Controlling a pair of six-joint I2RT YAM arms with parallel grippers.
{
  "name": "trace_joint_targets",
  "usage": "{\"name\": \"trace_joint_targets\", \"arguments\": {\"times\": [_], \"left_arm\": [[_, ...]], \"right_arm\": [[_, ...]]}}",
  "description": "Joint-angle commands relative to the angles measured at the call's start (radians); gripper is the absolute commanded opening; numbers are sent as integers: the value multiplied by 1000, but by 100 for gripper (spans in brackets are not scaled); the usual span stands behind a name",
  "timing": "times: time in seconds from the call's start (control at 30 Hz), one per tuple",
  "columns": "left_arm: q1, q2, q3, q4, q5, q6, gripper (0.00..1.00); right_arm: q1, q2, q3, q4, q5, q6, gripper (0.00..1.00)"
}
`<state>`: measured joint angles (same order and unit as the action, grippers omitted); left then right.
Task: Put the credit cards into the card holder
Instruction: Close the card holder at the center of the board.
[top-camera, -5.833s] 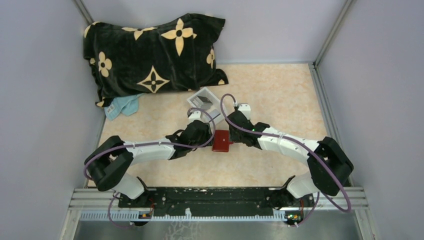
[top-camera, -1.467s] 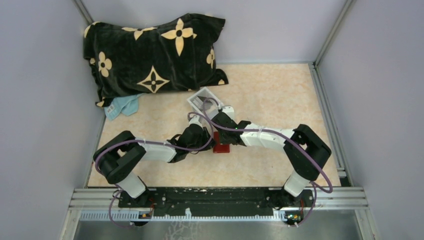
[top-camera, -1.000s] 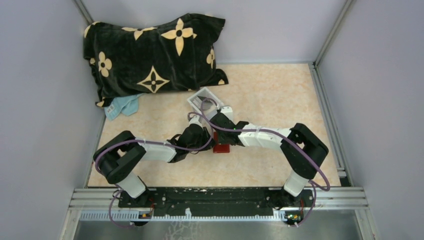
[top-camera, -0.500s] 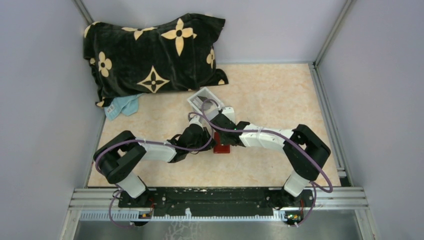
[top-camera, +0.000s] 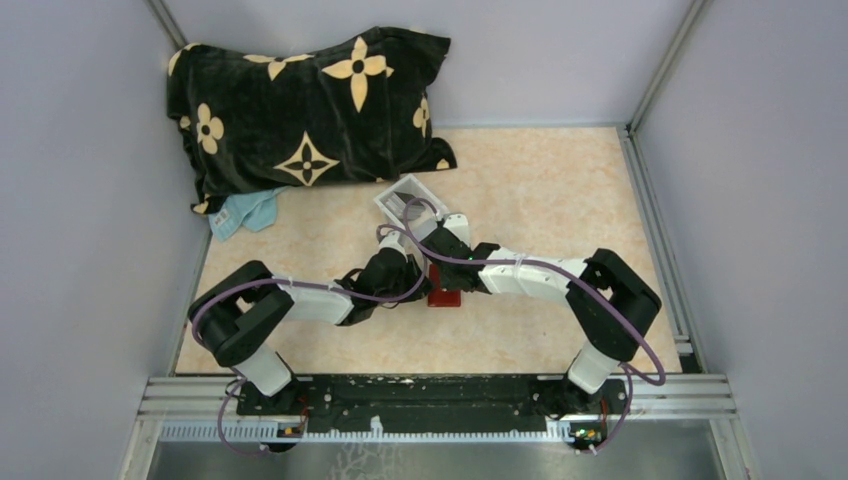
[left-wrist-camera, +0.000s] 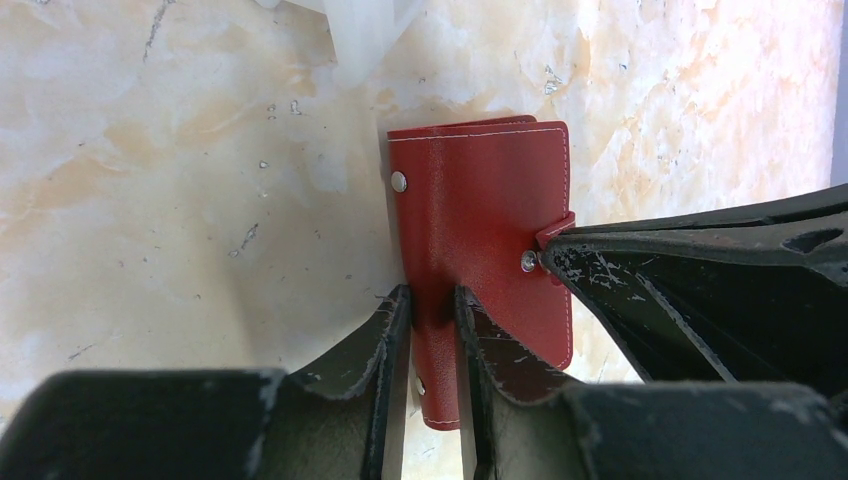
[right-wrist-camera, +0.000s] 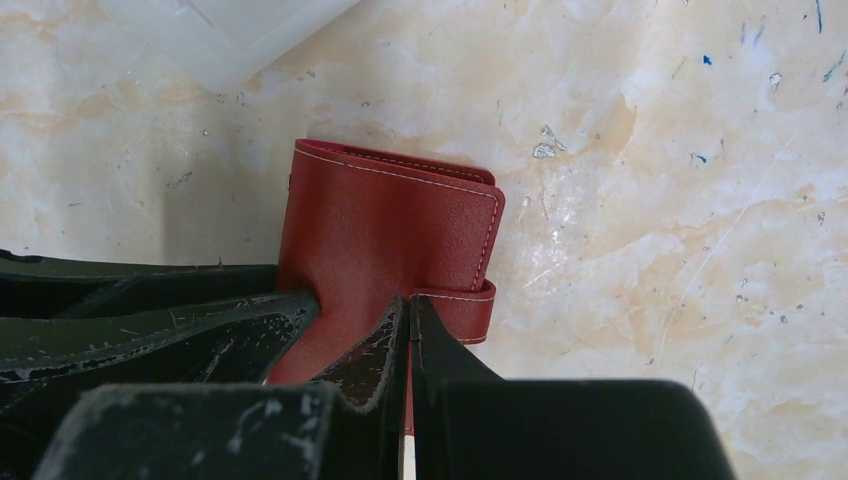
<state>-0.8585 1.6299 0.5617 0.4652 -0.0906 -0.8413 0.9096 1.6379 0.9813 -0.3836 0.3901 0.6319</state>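
The red card holder (left-wrist-camera: 480, 215) lies folded shut on the marble table, small in the top view (top-camera: 444, 297). My left gripper (left-wrist-camera: 432, 300) is shut on its near spine edge, one finger on each side. My right gripper (right-wrist-camera: 411, 302) is shut on the holder's snap strap (right-wrist-camera: 462, 308) at the holder's (right-wrist-camera: 385, 215) right edge, and its black fingers (left-wrist-camera: 690, 260) show in the left wrist view. From above, both grippers (top-camera: 412, 274) (top-camera: 438, 262) meet over the holder. The credit cards are a greyish patch inside the white tray (top-camera: 398, 196), partly behind a cable.
The white tray's corner (left-wrist-camera: 360, 40) (right-wrist-camera: 230, 25) sits just beyond the holder. A black pillow with tan flowers (top-camera: 300, 110) and a light blue cloth (top-camera: 245, 212) lie at the back left. Grey walls close in three sides.
Since several seconds ago the right arm has shifted slightly left and shut its gripper over the holder's strap. Over the last second little has visibly moved.
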Motion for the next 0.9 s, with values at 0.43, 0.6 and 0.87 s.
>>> {"name": "trace_joint_targets", "arguments": {"times": [0.43,0.6,0.87], "left_arm": [[-4,36,-19,-44,22,4,27],[-2,33,-19,-45,21,5,27],[-3,31,-23,-41,23,1,27]], "right_arm": [[24,5,3,28,-16,9,0],[32,34,-1,30,-15,12,0],[37,46,-17,39,-17,22,0]]}}
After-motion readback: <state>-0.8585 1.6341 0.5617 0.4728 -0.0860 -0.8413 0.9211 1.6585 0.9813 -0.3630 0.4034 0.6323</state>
